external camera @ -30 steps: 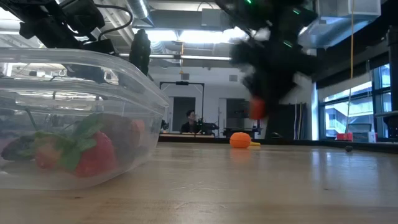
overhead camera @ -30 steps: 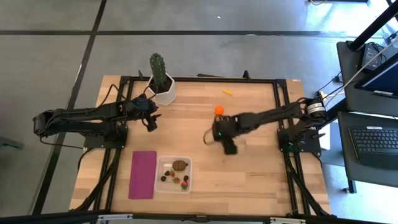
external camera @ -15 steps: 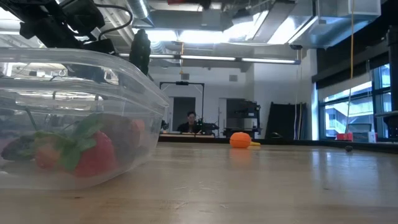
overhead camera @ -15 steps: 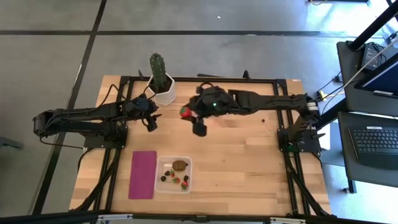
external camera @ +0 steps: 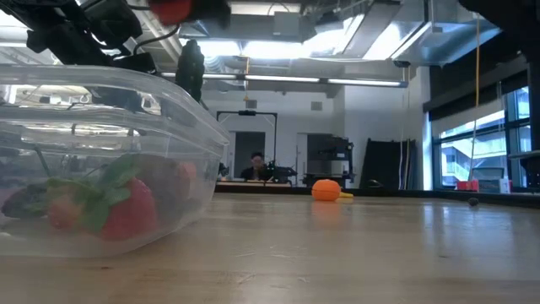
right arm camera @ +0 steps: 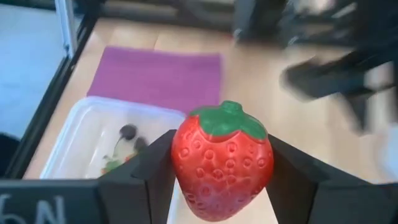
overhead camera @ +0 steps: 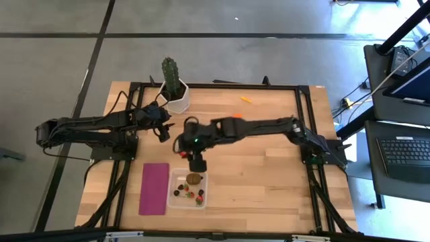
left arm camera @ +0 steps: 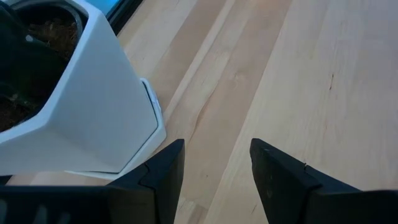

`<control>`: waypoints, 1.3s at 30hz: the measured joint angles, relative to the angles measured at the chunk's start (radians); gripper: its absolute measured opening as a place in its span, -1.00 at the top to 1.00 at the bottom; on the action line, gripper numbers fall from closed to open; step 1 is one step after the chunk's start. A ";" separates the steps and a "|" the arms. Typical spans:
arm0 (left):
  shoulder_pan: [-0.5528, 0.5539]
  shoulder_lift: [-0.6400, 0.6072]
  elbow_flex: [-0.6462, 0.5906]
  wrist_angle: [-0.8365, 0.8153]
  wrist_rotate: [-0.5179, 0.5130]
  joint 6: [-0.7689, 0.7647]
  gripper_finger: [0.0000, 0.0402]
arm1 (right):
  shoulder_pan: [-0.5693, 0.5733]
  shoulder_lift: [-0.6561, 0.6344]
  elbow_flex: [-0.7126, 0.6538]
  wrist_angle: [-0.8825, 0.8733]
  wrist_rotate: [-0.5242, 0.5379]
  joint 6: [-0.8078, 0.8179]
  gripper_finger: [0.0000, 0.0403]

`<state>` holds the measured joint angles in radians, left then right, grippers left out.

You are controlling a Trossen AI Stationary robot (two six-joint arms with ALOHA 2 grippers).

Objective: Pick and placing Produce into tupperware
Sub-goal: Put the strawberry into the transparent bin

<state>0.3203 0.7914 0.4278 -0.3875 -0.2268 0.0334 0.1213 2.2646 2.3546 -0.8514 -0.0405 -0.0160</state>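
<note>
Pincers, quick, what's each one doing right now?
Left pincer: open, empty, beside the cactus pot.
Right pincer: shut on a strawberry, near the tupperware.

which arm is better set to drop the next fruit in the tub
The right. Its tool is shut on a strawberry and hangs just beside the tub, near its far edge. The left tool is empty and open, back by the cactus pot.

Only the partly cut-off characters "6N" are readable, on the right wrist camera's lower edge.
</note>
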 joint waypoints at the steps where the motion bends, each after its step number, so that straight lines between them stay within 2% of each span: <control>1: 0.000 0.000 0.000 0.000 0.000 -0.002 0.12 | 0.002 0.006 -0.022 0.007 -0.018 0.014 -0.01; 9: 0.000 0.000 0.000 -0.001 0.000 -0.038 0.12 | 0.049 0.094 -0.037 -0.009 -0.057 0.090 -0.01; 17: 0.000 0.000 0.000 -0.001 0.000 -0.051 0.12 | 0.132 0.167 -0.037 0.005 -0.059 0.094 -0.01; 26: 0.000 0.000 0.000 -0.001 0.000 -0.051 0.12 | 0.161 0.268 -0.039 0.000 -0.060 0.090 -0.01; 34: 0.000 0.000 0.000 -0.001 0.000 -0.053 0.12 | 0.161 0.278 -0.039 -0.006 -0.057 0.088 -0.02; 39: 0.000 0.000 0.000 -0.001 0.000 -0.053 0.12 | 0.161 0.278 -0.039 -0.006 -0.057 0.086 -0.10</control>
<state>0.3206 0.7914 0.4278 -0.3885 -0.2264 -0.0193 0.2821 2.5427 2.3157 -0.8570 -0.0975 0.0704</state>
